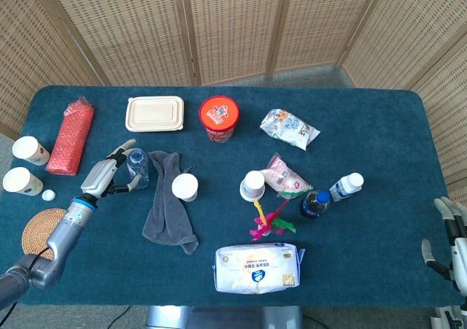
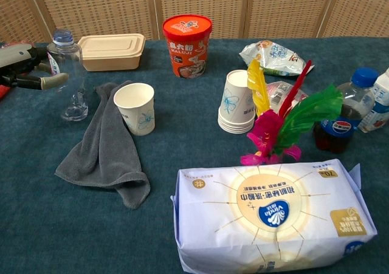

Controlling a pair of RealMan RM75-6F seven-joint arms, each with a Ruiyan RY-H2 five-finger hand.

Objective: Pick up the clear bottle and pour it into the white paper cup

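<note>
Only my head view shows my right hand (image 1: pixel 451 243) idle, fingers apart, while my left hand (image 1: pixel 107 173) grips the clear bottle (image 2: pixel 68 73), the white paper cup (image 2: pixel 136 108) at its 3 o'clock, empty.

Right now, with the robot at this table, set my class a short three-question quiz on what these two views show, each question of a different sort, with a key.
1. True or false: the clear bottle has its blue cap on.
2. Which hand holds the clear bottle? A) left hand B) right hand C) neither
3. Fill in: the single white paper cup stands beside the grey ____.

Key
1. True; the cap shows at the top in the chest view.
2. A; the right hand waits, fingers apart and holding nothing, at the table's near right corner.
3. Towel; the cup sits by its upper right edge, right of the bottle.
</note>
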